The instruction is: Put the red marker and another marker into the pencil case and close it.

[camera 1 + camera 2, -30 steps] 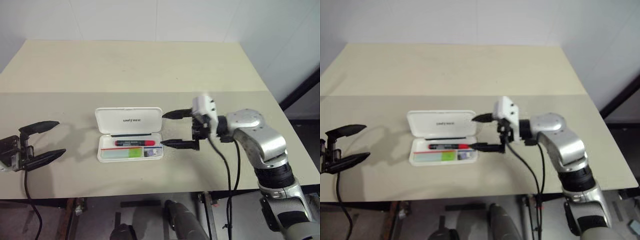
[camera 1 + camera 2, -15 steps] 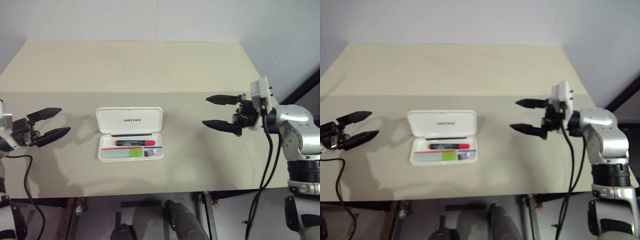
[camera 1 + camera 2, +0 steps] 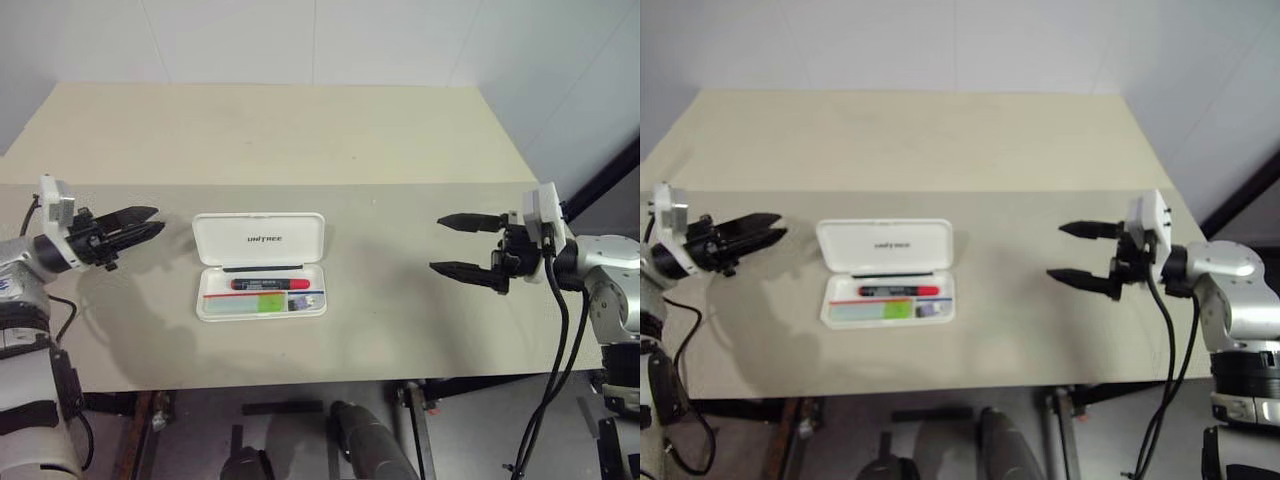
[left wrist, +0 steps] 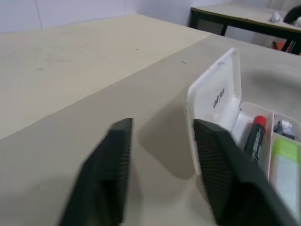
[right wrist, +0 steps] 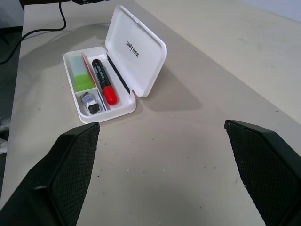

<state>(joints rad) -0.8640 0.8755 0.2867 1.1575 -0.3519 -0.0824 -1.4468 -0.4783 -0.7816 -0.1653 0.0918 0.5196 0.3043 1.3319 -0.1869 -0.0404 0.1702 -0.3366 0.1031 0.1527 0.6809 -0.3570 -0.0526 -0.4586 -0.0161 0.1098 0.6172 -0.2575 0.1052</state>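
Note:
The white pencil case lies open at mid-table, its lettered lid tilted back. Inside it lie the red marker and, in front of that, the pale green marker, with a small dark piece beside it. My left gripper hovers left of the case and apart from it, pointing at it. Its fingers stand a narrow gap apart with nothing between them. My right gripper hangs well to the right of the case, wide open and empty. The right wrist view looks across at the case and red marker.
The beige table stretches far behind the case, with a seam running across it level with the grippers. Its front edge lies near me. Black cables hang from both wrists. A dark-framed table stands in the distance.
My left gripper has moved in towards the case's left side and its jaws have narrowed from wide open. My right gripper has drawn back to the right, away from the case, still wide open.

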